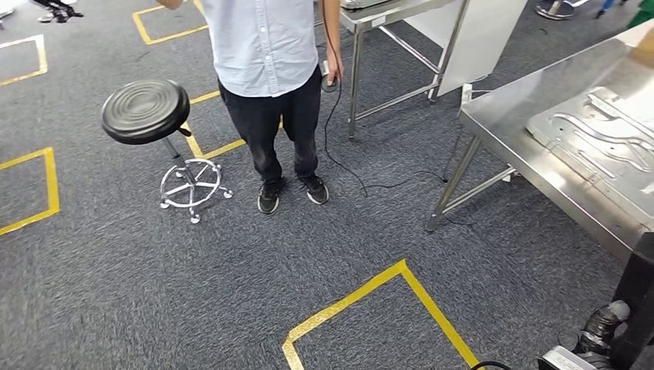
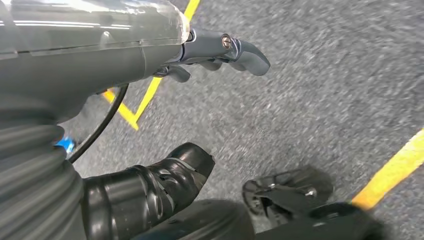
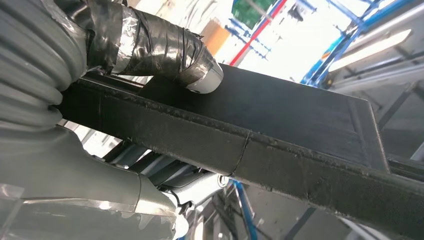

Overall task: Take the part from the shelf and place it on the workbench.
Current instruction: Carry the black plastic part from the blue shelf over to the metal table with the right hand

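The part is a flat black panel (image 3: 280,130) with a rough edge. My right hand (image 3: 115,60) grips it, the taped thumb pressed on its broad face and the fingers under it. In the head view this hand (image 1: 598,333) is at the bottom right corner, with the dark part (image 1: 637,297) standing up beside it. The steel workbench (image 1: 518,146) is just beyond, at the right. My left hand (image 2: 150,100) hangs over the grey carpet with thumb and fingers apart, holding nothing.
A stamped silver metal plate (image 1: 605,142) lies on the workbench. A person (image 1: 266,77) stands ahead holding a corded device, its cable trailing on the floor. A black stool (image 1: 146,112) is to the left of the person, and another steel table (image 1: 385,15) is behind. Yellow tape squares (image 1: 385,297) mark the carpet.
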Controlling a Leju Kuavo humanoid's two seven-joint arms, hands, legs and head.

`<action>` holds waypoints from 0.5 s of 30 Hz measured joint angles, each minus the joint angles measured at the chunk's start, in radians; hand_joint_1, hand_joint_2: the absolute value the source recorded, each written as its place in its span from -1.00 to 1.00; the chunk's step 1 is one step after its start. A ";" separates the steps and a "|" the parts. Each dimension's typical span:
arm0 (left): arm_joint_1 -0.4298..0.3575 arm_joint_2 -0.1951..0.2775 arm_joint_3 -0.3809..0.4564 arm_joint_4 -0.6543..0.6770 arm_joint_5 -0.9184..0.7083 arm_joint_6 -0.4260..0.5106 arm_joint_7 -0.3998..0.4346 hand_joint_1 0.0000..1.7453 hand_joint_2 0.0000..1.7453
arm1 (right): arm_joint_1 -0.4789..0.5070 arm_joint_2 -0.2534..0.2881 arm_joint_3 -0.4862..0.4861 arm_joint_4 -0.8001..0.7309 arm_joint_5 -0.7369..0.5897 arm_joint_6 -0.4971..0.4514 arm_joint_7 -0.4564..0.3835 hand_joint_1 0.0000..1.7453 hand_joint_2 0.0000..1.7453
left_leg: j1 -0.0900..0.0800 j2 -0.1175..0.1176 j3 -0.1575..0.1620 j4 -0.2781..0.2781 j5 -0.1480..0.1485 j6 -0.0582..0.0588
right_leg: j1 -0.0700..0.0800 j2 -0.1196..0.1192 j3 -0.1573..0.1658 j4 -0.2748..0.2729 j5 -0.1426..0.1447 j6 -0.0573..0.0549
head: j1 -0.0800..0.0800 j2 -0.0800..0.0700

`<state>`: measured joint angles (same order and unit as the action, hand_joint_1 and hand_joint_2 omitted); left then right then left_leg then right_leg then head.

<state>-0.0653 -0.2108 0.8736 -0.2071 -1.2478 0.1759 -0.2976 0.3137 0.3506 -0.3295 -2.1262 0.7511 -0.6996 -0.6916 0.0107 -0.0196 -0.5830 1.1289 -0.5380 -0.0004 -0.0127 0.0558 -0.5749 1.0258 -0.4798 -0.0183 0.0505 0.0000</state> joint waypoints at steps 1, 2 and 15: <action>0.000 0.000 0.000 0.000 0.000 0.000 0.000 -1.00 1.00 | 0.000 0.000 0.000 0.000 0.000 0.000 0.000 1.00 1.00 | 0.000 -0.020 0.025 -0.060 0.023 0.005 | 0.000 0.009 -0.002 0.002 0.000 0.003 | 0.000 0.000; 0.000 0.001 0.000 0.000 0.000 0.000 -0.001 -1.00 1.00 | 0.000 0.000 0.000 0.000 0.000 0.000 0.000 1.00 1.00 | -0.001 -0.038 0.041 -0.099 0.034 0.009 | -0.001 0.018 -0.005 0.003 0.002 0.008 | 0.000 0.000; 0.001 -0.002 0.000 0.000 -0.001 0.003 0.002 -1.00 1.00 | 0.001 0.000 -0.002 0.008 -0.003 0.000 0.000 1.00 1.00 | -0.002 0.065 0.058 -0.137 0.043 0.040 | -0.008 -0.066 -0.060 0.132 -0.039 0.060 | 0.002 0.000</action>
<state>-0.0644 -0.2123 0.8740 -0.2071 -1.2489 0.1793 -0.2951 0.3146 0.3506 -0.3315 -2.1183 0.7481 -0.6996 -0.6916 0.0088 0.0456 -0.5248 0.9918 -0.4953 0.0399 -0.0209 -0.0103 -0.6348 1.1583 -0.5190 0.0418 0.0528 0.0000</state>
